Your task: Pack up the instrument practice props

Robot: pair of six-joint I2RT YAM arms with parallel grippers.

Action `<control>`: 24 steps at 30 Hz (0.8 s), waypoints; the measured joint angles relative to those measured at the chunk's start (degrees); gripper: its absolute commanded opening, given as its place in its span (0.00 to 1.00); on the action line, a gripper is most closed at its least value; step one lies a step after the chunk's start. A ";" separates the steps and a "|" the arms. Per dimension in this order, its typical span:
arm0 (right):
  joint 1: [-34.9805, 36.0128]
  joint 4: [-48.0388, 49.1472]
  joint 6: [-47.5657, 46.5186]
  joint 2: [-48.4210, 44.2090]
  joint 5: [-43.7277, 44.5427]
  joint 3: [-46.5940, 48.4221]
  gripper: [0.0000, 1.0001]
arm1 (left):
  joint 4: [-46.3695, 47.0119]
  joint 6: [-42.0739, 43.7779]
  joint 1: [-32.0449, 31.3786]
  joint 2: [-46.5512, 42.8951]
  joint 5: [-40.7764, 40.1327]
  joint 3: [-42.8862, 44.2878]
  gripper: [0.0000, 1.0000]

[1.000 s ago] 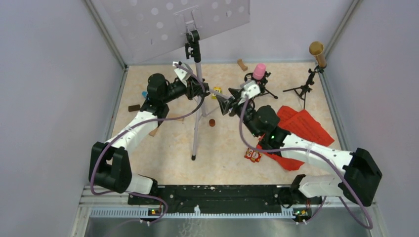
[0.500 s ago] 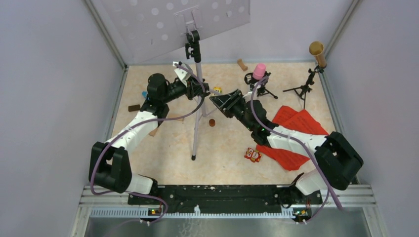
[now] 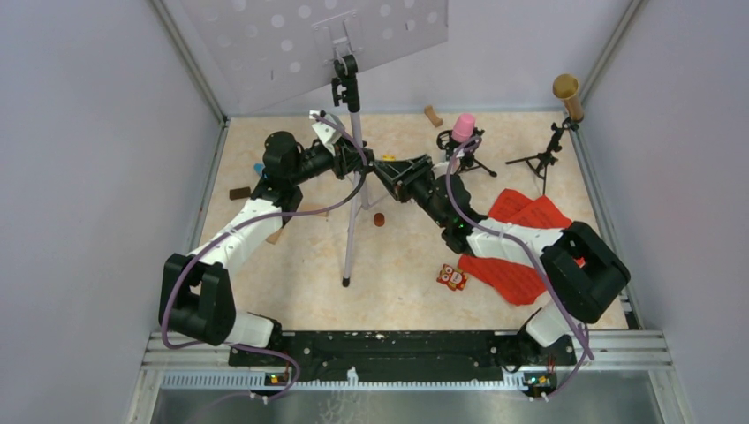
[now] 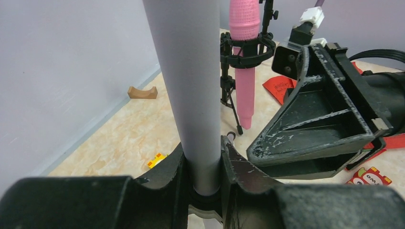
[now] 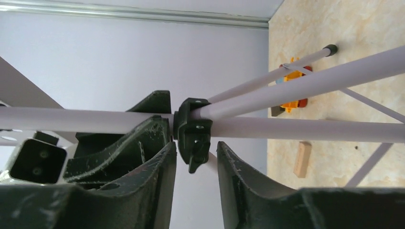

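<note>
- Lilac walls on three sides of a beige marbled counter (image 3: pixel 397 256); grey hole-punched tray (image 3: pixel 291 44) up at the back on its silver pole (image 3: pixel 355 132), tripod legs spread on the counter.
- Since a second ago: right arm (image 3: pixel 503 238) swung left, elbow drawn in from the right edge, right jaws carried a little down and across from beside the pole and narrowed on the way.
- Right jaws now: part-spread on either side of the black collar (image 5: pixel 193 129) where the legs meet the pole, a sliver of gap on one side, not pinching.
- Left arm (image 3: pixel 256 212) as before; left jaws pinched on the pole, just beside the right jaws.
- Tray, microphones and pages where they were.
- Pink microphone (image 3: pixel 463 126) upright in a small black tripod (image 3: pixel 477 162), just behind the right wrist.
- Gold microphone (image 3: pixel 566 88) on a second tripod (image 3: pixel 539 162) by the right wall.
- Red sheet-music pages (image 3: pixel 530 216) flat at right, partly under the right arm.
- Loose around: wooden block (image 3: pixel 432 116) at the back wall, small brown toy (image 3: pixel 379 219) beside a tripod leg, owl toy (image 3: pixel 452 277) near the pages.
</note>
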 measured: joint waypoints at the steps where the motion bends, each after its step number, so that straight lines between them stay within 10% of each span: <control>1: -0.15 0.44 0.35 0.50 -0.22 0.33 0.30 | -0.02 0.02 0.00 0.00 0.00 0.00 0.00; 8: -0.83 4.90 3.06 4.13 -3.21 1.22 0.00 | -0.11 0.09 -0.02 0.00 0.00 0.00 0.00; 15: -1.70 7.52 0.07 5.31 -6.43 1.38 0.00 | -0.13 0.11 0.00 0.00 -0.26 0.02 0.00; 24: -0.66 -14.25 -40.00 1.97 -10.58 13.99 0.00 | -0.66 0.26 0.90 0.04 -1.64 0.24 0.00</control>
